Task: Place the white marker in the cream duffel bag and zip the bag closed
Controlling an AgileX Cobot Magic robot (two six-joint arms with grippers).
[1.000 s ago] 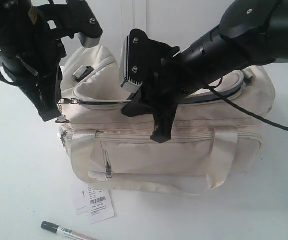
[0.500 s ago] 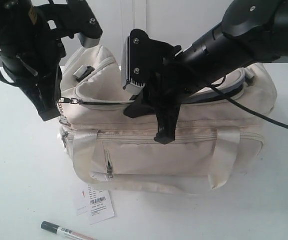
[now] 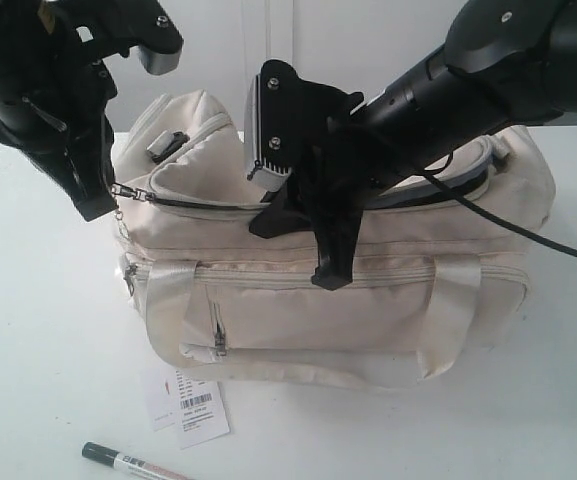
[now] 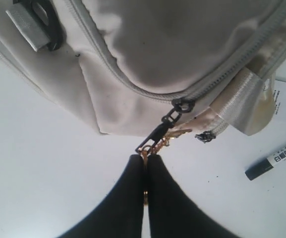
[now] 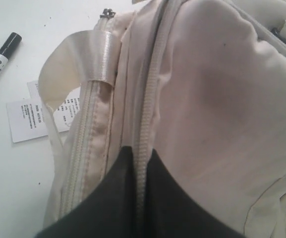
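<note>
1. Bag (image 3: 368,310): centre of the table (image 3: 38,350); the top zip shows a dark gap near its left end.
2. Right gripper (image 5: 135,154): pinched tight on the bag's zip edge.
3. Left gripper (image 4: 145,159): clamped on the zip pull (image 4: 157,134) at the left end.
4. Marker (image 3: 128,462): on the table, near left, outside the bag; insertion and zipping apparently remain.

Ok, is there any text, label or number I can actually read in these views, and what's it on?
Nothing reads cleanly.
white marker: red and dark print on the barrel, too blurred to read.
white tag: a barcode and lines of small print, too small to read.
cream duffel bag: no lettering visible.
</note>
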